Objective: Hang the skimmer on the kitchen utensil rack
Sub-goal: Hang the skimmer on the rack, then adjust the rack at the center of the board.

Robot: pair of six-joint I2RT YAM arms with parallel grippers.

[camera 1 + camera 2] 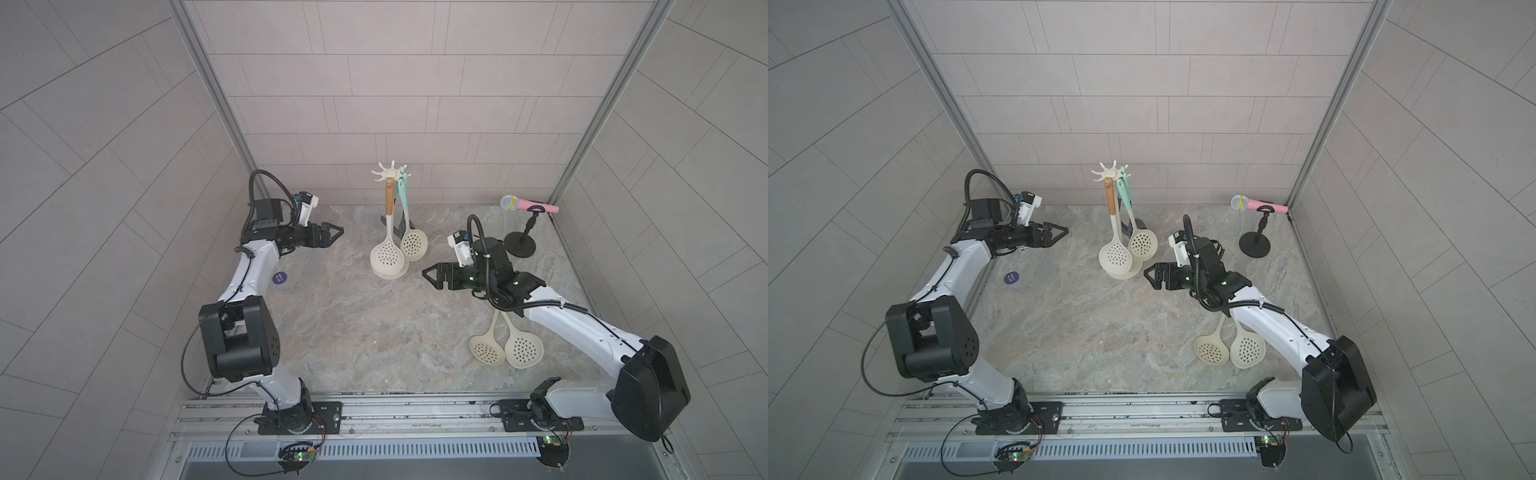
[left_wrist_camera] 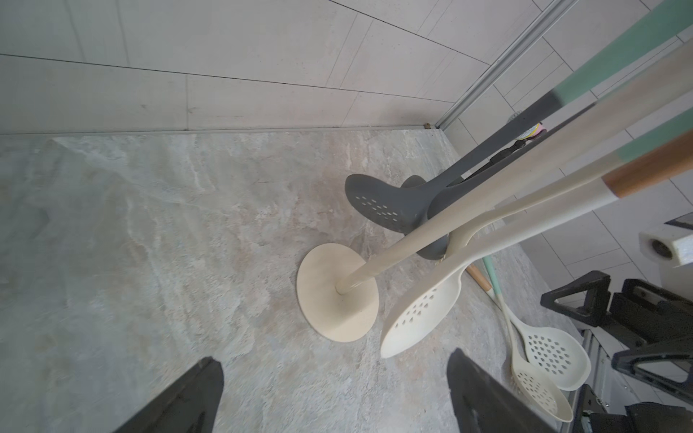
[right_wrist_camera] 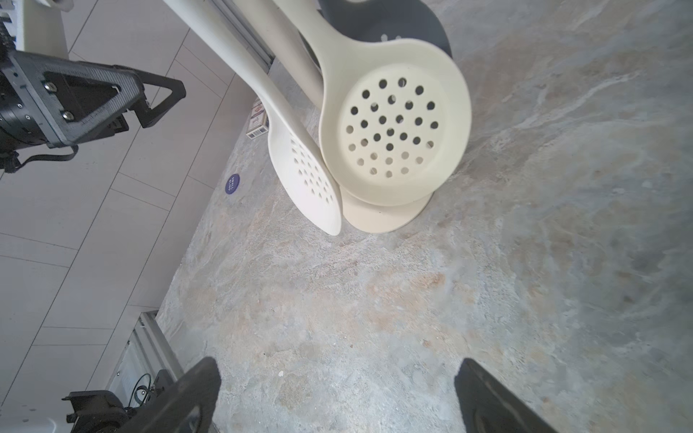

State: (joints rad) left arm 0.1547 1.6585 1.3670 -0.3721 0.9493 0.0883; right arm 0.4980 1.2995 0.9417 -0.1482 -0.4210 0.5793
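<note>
The cream kitchen utensil rack (image 1: 388, 171) (image 1: 1109, 171) stands at the table's back middle on its round base (image 2: 322, 300) (image 3: 382, 219). A wood-handled white skimmer (image 1: 386, 257) (image 2: 420, 322) and a mint-handled cream skimmer (image 1: 412, 243) (image 3: 393, 127) hang from it, with a dark grey skimmer (image 2: 378, 204) behind. Two cream skimmers (image 1: 486, 349) (image 1: 523, 349) lie on the table under my right arm. My left gripper (image 1: 337, 235) (image 2: 335, 397) hovers open and empty left of the rack. My right gripper (image 1: 428, 279) (image 3: 337, 397) is open and empty, just right of the base.
A pink microphone (image 1: 528, 203) rests on a short black stand (image 1: 519, 245) in the back right corner. A round purple sticker (image 1: 279, 278) lies by the left wall, with a small box (image 3: 258, 120) near it. Tiled walls close three sides.
</note>
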